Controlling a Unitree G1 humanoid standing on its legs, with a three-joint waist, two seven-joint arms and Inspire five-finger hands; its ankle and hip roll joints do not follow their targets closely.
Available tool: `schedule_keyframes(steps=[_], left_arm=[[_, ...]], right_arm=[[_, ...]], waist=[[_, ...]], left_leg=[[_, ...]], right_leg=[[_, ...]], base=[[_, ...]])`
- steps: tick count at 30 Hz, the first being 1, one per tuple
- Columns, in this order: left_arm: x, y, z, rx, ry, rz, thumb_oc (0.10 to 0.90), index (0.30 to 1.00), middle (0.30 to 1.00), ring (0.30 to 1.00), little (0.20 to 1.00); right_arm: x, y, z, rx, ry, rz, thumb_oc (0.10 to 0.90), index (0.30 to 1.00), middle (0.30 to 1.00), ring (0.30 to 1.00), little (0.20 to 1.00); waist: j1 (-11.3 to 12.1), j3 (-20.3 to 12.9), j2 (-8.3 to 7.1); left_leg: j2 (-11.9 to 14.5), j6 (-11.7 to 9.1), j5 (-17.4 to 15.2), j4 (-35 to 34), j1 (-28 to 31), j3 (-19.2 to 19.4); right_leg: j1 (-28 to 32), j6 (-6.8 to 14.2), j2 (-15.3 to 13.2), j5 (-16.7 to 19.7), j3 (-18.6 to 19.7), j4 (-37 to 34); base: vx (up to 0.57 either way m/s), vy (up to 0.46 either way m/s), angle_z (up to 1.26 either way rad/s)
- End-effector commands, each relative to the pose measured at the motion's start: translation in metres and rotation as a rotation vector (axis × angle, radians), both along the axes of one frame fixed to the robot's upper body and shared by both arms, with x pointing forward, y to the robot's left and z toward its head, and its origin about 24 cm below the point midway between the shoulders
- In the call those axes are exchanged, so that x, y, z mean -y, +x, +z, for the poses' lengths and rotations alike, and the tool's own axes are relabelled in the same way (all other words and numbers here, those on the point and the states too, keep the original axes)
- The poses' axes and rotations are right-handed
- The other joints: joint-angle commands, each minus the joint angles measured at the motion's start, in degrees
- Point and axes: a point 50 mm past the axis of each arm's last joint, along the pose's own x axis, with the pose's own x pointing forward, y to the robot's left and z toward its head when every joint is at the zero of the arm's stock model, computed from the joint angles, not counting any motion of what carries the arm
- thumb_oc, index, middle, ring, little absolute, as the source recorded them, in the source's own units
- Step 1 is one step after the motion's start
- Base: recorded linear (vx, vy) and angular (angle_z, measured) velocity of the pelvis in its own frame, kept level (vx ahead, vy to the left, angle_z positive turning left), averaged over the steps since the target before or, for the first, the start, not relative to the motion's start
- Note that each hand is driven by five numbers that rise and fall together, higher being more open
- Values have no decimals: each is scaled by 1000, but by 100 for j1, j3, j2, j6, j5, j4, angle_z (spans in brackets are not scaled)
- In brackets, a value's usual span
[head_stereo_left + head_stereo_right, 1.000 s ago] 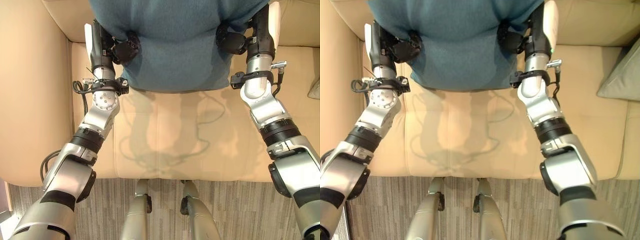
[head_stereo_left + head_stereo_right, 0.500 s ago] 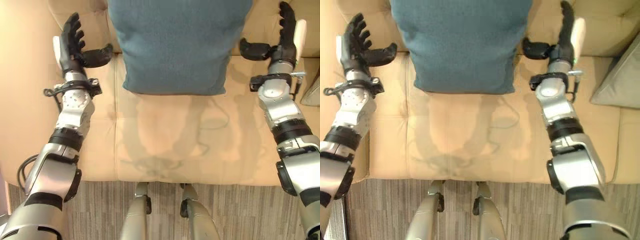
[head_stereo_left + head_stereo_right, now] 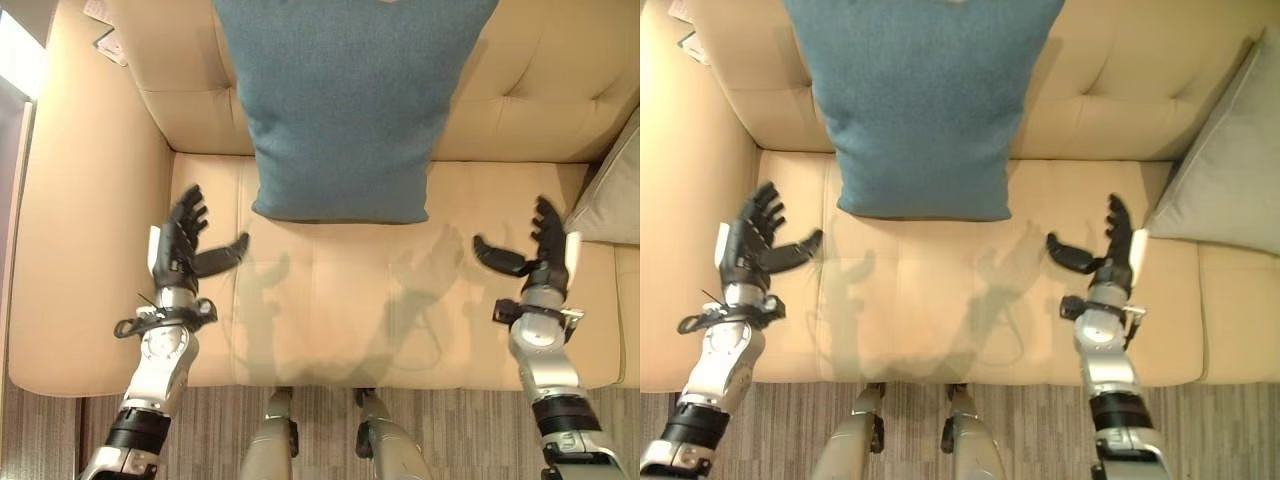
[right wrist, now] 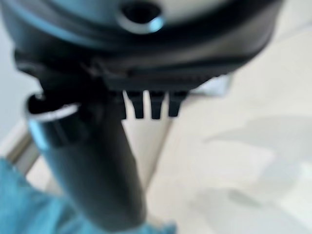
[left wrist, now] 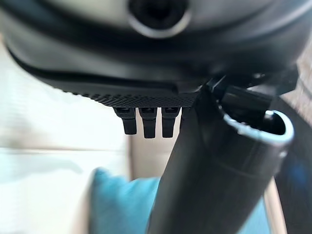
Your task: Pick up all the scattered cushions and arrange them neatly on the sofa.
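We see the blue cushion (image 3: 345, 105) standing upright against the backrest of the tan sofa (image 3: 520, 70), its lower edge resting on the seat. Our left hand (image 3: 180, 245) hovers over the seat below and to the left of the blue cushion, fingers spread and holding nothing — well apart from it. Our right hand (image 3: 540, 255) hangs below and to the cushion's right, likewise splayed and empty. A grey cushion (image 3: 1230, 180) leans against the backrest, right of the blue cushion.
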Motion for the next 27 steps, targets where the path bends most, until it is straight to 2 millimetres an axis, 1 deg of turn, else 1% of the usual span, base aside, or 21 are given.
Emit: schedule_keyframes(steps=[1,2,4,5,6,7,8,9,10,11,12,14,15,17,18,19,20,22,23,24,27], left_arm=[[-20,-26,-21,-69,30,30,800,900,900,900,900],[-20,-27,-21,-70,30,30,800,900,900,900,900],[-22,-43,-44,-166,-5,52,800,900,900,900,900],[-26,-60,-66,-265,-31,82,800,900,900,900,900],[-26,-60,-67,-266,-31,82,800,900,900,900,900],[-30,-75,-89,-381,-8,104,800,900,900,900,900],[-31,-83,-99,-431,-14,115,800,900,900,900,900],[-31,-83,-99,-431,-14,115,800,900,900,900,900],[-32,-96,-117,-532,-2,126,800,900,900,900,900],[-32,-103,-126,-580,10,124,800,900,900,900,900],[-32,-103,-126,-580,10,125,800,900,900,900,900],[-30,-120,-147,-705,43,118,800,900,900,900,900],[-30,-120,-147,-705,43,118,800,900,900,900,900],[-29,-130,-156,-770,65,110,800,900,900,900,900],[-28,-142,-168,-847,78,111,800,900,900,900,900],[-27,-147,-173,-885,84,108,800,900,900,900,900],[-27,-147,-173,-885,84,108,800,900,900,900,900],[-25,-166,-189,-1004,102,113,800,900,900,900,900],[-25,-166,-189,-1003,102,113,800,900,900,900,900],[-25,-174,-196,-1059,96,131,800,900,900,900,900],[-26,-184,-203,-1118,77,164,800,900,900,900,900]], right_arm=[[13,-27,-15,-26,-37,30,800,900,900,900,900],[13,-28,-15,-27,-37,30,800,900,900,900,900],[12,-42,-38,-109,1,35,800,900,900,900,900],[12,-59,-61,-205,39,37,800,900,900,900,900],[12,-59,-62,-206,39,37,800,900,900,900,900],[10,-74,-84,-305,83,43,800,900,900,900,900],[10,-80,-94,-353,99,45,800,900,900,900,900],[11,-80,-94,-353,99,46,800,900,900,900,900],[7,-89,-109,-432,109,66,800,900,900,900,900],[6,-95,-118,-487,104,74,800,900,900,900,900],[6,-95,-118,-487,103,74,800,900,900,900,900],[4,-109,-137,-623,53,111,800,900,900,900,900],[4,-109,-137,-623,53,111,800,900,900,900,900],[3,-121,-149,-692,59,116,800,900,900,900,900],[2,-132,-159,-760,58,121,800,900,900,900,900],[0,-138,-165,-796,63,124,800,900,900,900,900],[0,-138,-165,-796,63,124,800,900,900,900,900],[-4,-149,-175,-863,65,132,800,900,900,900,900],[-4,-149,-175,-862,65,132,800,900,900,900,900],[-5,-155,-181,-903,71,127,800,900,900,900,900],[-7,-163,-188,-953,86,115,800,900,900,900,900]], waist=[[-1,-727,-194],[-7,-727,-197],[-32,-797,-198],[-50,-840,-196],[-48,-820,-196],[-64,-860,-197],[-68,-896,-198],[-67,-885,-197],[-69,-930,-196],[-60,-949,-202],[-57,-937,-203],[-31,-983,-207],[-29,-973,-206],[-25,-1009,-211],[-24,-1037,-222],[-26,-1052,-222],[-24,-1045,-221],[-46,-1089,-220],[-44,-1081,-220],[-41,-1094,-227],[-23,-1095,-235]], left_leg=[[-32,-132,-638,2,404,223],[-39,-128,-609,2,393,220],[-19,-102,-641,2,625,246],[16,-88,-692,2,905,284],[17,-89,-698,2,938,285],[47,-72,-736,2,1174,332],[58,-56,-751,2,1259,339],[59,-56,-755,2,1275,341],[66,-22,-797,2,1469,381],[76,-5,-827,2,1574,403],[76,-6,-832,2,1590,408],[103,33,-904,2,1866,461],[103,33,-907,2,1878,465],[111,43,-948,2,2028,486],[124,51,-982,2,2157,502],[127,55,-997,2,2217,507],[128,55,-999,2,2224,509],[158,57,-1039,2,2372,518],[159,56,-1041,2,2379,520],[178,52,-1055,2,2444,518],[217,37,-1046,2,2504,509]], right_leg=[[313,343,-157,-430,86,17],[305,343,-163,-408,84,17],[509,330,-127,-448,62,17],[771,317,-103,-486,42,17],[802,318,-101,-491,43,17],[1020,304,-75,-520,42,18],[1093,293,-61,-541,45,34],[1109,293,-60,-543,47,32],[1269,281,-31,-578,70,60],[1355,278,-20,-599,81,72],[1369,279,-19,-601,85,70],[1606,259,14,-682,131,103],[1616,259,15,-683,134,103],[1733,245,45,-734,175,132],[1834,227,74,-790,205,164],[1884,216,90,-817,217,174],[1891,216,91,-818,219,174],[2017,183,136,-887,284,178],[2024,183,137,-887,286,177],[2074,160,163,-910,312,163],[2136,131,219,-923,326,110]], base=[[54,7,-2],[46,15,-3],[59,17,-5],[54,13,-8],[44,8,-13],[31,-2,-13],[32,-2,-11],[35,-6,-4],[26,-5,-4],[26,-5,-4],[16,-9,-14],[23,-22,-21],[18,-29,-13],[19,-37,-8],[21,-55,-7],[15,-43,-4],[7,-42,-8],[9,-41,-6],[7,-52,-8],[3,-36,-12],[-15,-89,-10]])
